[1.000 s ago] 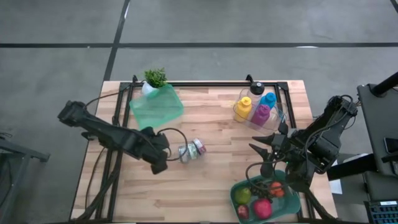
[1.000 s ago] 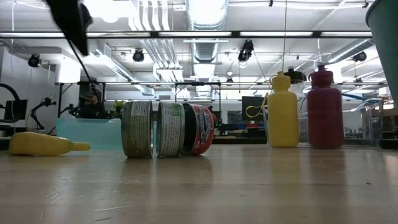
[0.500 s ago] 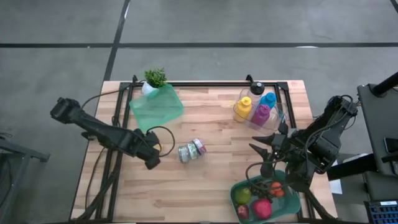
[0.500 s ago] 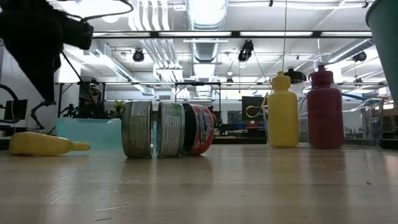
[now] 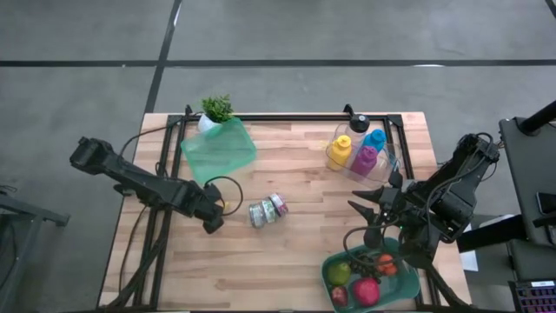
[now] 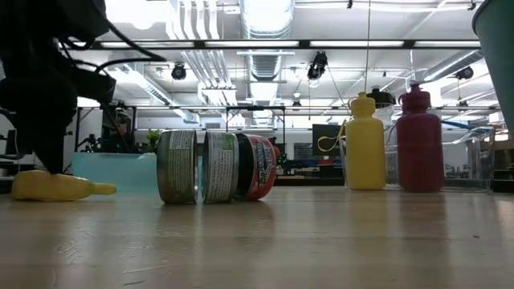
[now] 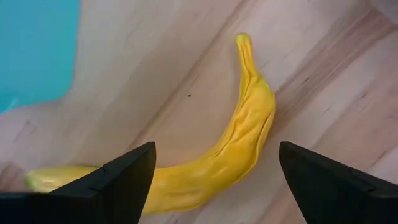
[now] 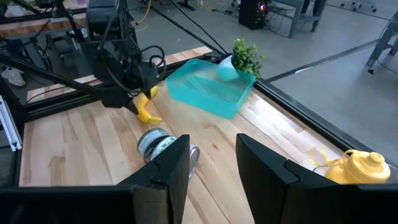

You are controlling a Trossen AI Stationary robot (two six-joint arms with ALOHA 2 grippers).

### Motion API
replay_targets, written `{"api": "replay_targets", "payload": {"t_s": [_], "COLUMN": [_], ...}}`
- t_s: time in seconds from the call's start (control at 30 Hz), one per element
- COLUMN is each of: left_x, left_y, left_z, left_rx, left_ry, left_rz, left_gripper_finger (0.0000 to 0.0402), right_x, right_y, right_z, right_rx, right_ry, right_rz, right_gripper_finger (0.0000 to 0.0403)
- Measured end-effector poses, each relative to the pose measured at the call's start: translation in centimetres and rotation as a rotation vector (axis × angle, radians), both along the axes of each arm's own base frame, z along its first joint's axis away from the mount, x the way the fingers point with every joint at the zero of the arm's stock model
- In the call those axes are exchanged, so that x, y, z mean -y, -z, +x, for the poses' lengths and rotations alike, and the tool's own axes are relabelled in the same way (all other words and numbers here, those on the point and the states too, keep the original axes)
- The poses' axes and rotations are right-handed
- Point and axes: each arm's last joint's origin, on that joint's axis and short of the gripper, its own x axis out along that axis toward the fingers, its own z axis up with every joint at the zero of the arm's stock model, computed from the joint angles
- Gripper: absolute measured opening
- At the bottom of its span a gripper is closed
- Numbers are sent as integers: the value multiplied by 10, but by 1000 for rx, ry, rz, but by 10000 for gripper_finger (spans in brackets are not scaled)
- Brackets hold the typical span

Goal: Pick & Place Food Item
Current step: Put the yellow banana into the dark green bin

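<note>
From above, the left tool sits low over the desk just beside the teal bin, with a sliver of yellow — the banana — showing at its tip. The cans lie a little further toward the middle. The right tool waits near the green bowl of fruit at the desk's near right corner, and the bottles stand beyond it.

At desk height, the banana lies flat on the wood, and the dark bulk of the left arm reaches down right at its end; whether it touches there is hidden. Nothing has been lifted.

The left wrist view settles most of it: the two fingers stand wide apart on either side of the banana, which lies across the gap between them, not yet squeezed. The tool holds nothing.

From the right wrist, the right tool has its fingers drawn close together with nothing between them; the banana and the left arm show far off beside the bin.

So the task looks to be in its early part — the approach is made, while the grasp, the lift and the placing all remain. Where the fruit is meant to go I cannot tell.
</note>
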Motion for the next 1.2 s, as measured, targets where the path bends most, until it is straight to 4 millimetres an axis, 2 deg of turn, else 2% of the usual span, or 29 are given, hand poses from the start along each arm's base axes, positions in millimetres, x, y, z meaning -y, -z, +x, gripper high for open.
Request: {"api": "replay_targets", "payload": {"t_s": [0.2,0.53,0.67,1.07,1.2], "left_x": [-2,-4,-4,-1,0], "left_y": [15,28,33,32,32], "left_z": [-7,-11,-12,-4,-1], "left_rx": [-6,10,24,110,143], "left_ry": [12,8,11,14,-4], "left_rz": [-1,-8,-29,-74,-88], "left_gripper_finger": [341,329,285,116,78], "right_x": [0,0,0,0,0], "right_y": [0,0,0,0,0], "right_z": [0,0,0,0,0], "right_rx": [0,0,0,0,0], "right_ry": [0,-1,0,0,0], "right_rz": [0,0,0,1,0], "right_gripper_finger": [125,125,125,125,125]}}
